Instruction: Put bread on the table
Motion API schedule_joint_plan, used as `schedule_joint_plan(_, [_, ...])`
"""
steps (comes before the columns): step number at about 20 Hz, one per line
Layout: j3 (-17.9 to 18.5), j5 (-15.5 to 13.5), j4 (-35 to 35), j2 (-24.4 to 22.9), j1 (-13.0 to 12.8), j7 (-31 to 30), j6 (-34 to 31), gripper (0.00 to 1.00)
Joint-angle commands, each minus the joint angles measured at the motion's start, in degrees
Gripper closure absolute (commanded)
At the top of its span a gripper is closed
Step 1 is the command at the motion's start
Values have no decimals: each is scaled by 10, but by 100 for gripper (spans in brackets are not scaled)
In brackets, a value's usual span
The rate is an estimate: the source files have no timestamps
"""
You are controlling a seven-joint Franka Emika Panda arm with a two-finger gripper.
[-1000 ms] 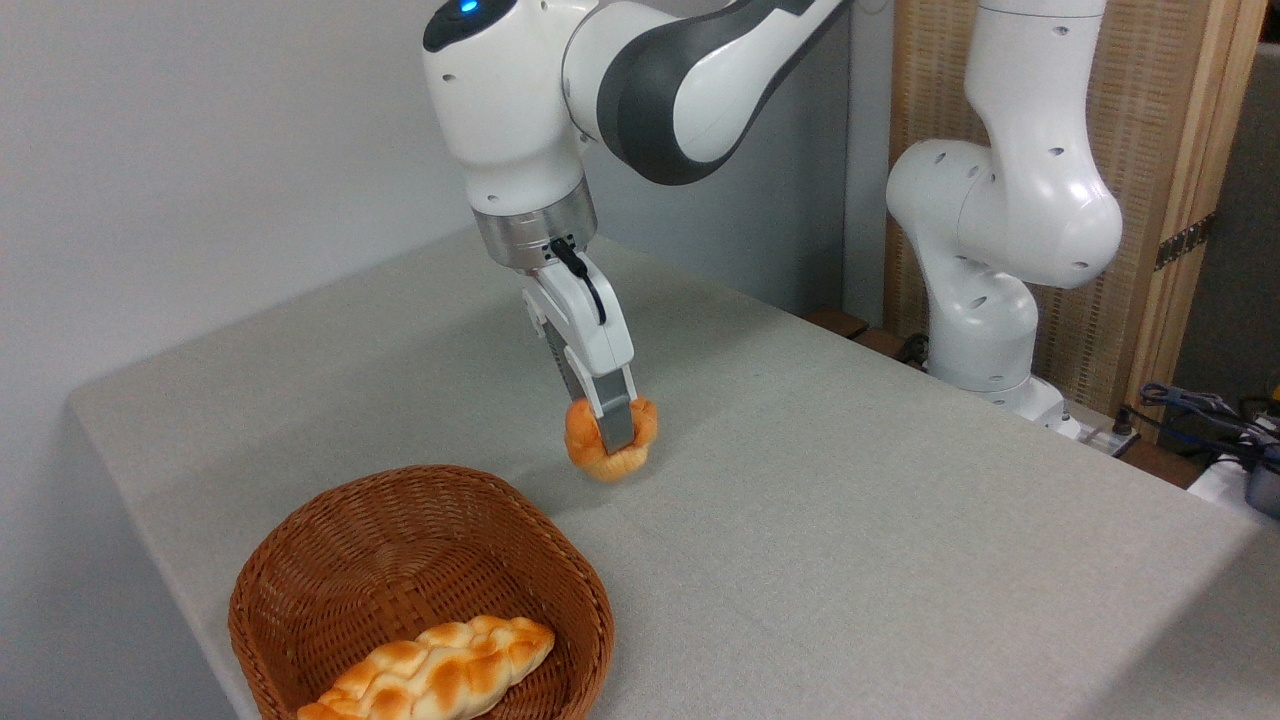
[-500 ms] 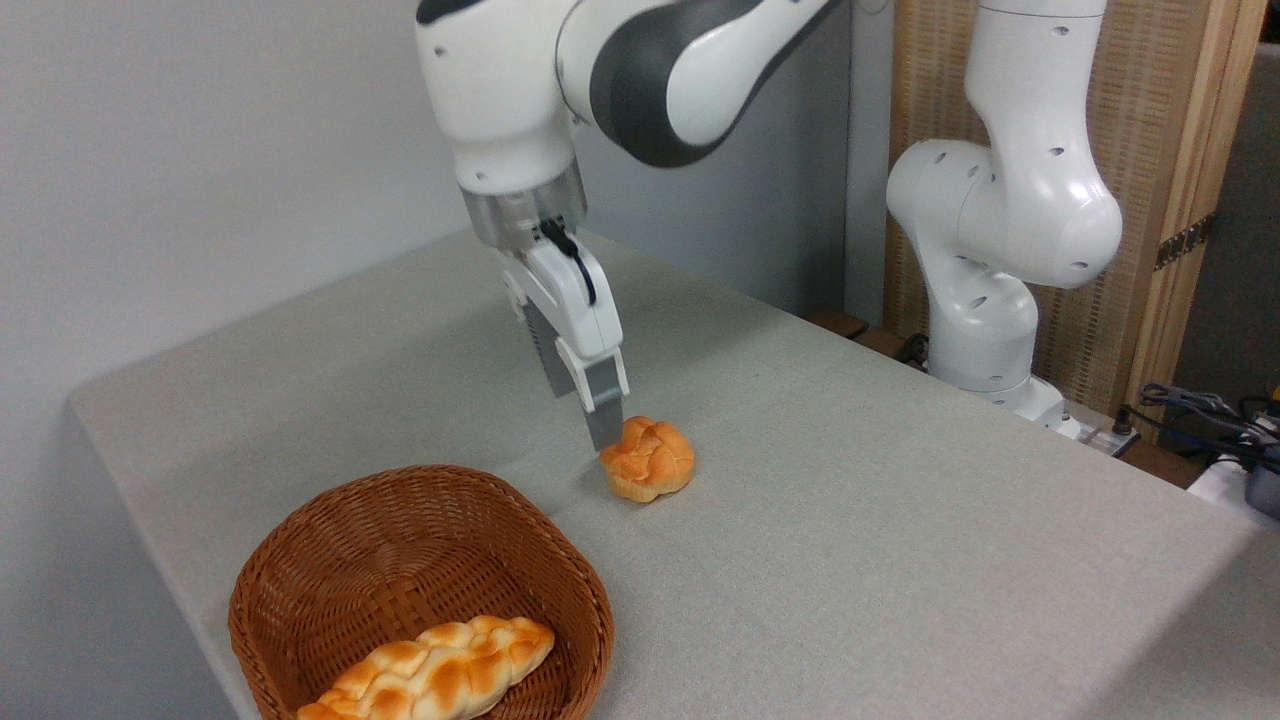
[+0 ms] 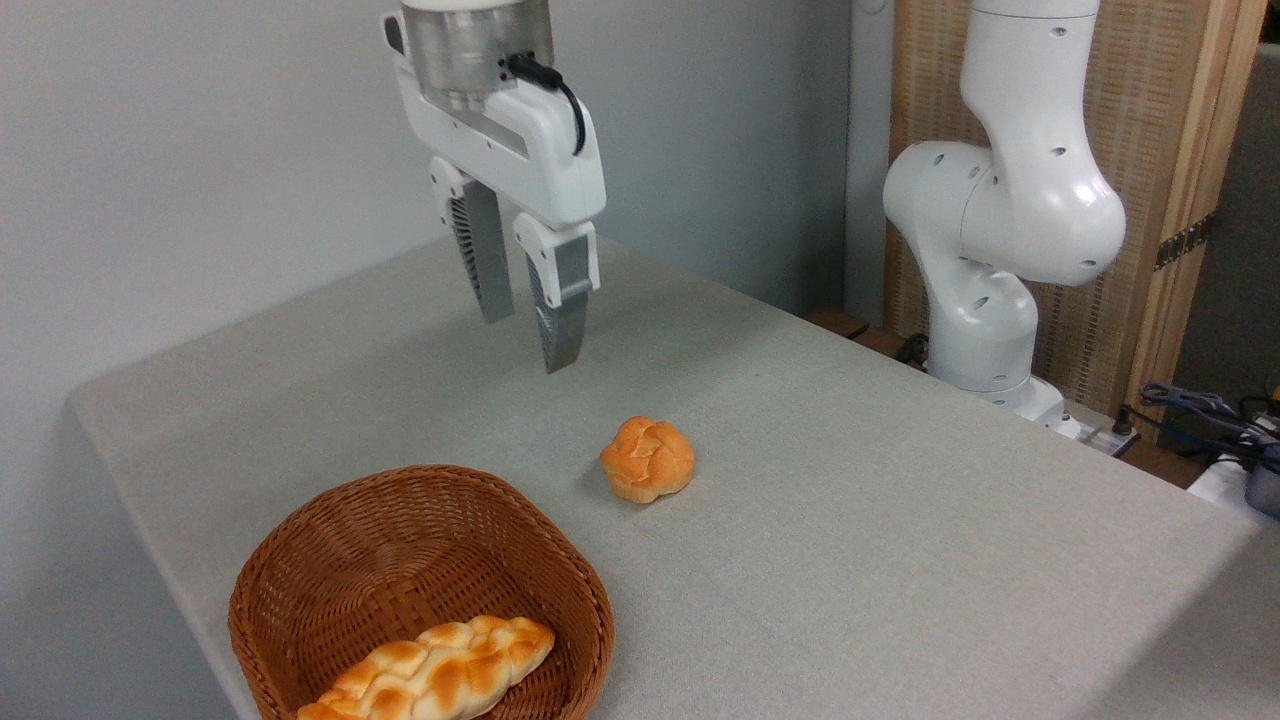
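Observation:
The bread (image 3: 648, 458), a small knotted golden-orange bun, rests by itself on the grey-beige table (image 3: 850, 520), just right of the basket. My gripper (image 3: 528, 340) hangs well above the tabletop, up and to the left of the bun. It is open, its two grey fingers (image 3: 561, 318) point down, and nothing is between them.
A brown wicker basket (image 3: 400, 545) stands at the near left and holds a longer braided loaf (image 3: 430, 672). The arm's white base (image 3: 985, 290) rises at the far right of the table. Cables and gear (image 3: 1215, 420) lie beyond the right edge.
The gripper let go of the bun, which now lies on the table. It then rose and drew back to the upper left with its fingers apart.

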Motion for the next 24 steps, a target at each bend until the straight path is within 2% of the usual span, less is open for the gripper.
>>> schedule_joint_plan(1, [21, 7, 75, 43, 7, -12, -28, 0])
schedule_joint_plan(5, [42, 8, 85, 44, 2, -4, -29, 0])
schedule_joint_plan(10, [41, 10, 90, 51, 0, -9, -41, 0])
schedule_joint_plan(12, [36, 53, 90, 51, -11, -8, -53, 0])
schedule_joint_plan(13, [37, 57, 90, 52, -18, -9, -53, 0])
schedule_joint_plan(19, [40, 40, 90, 56, -18, -6, -50, 0])
schedule_joint_plan(24, [41, 40, 90, 56, -18, -7, -51, 0])
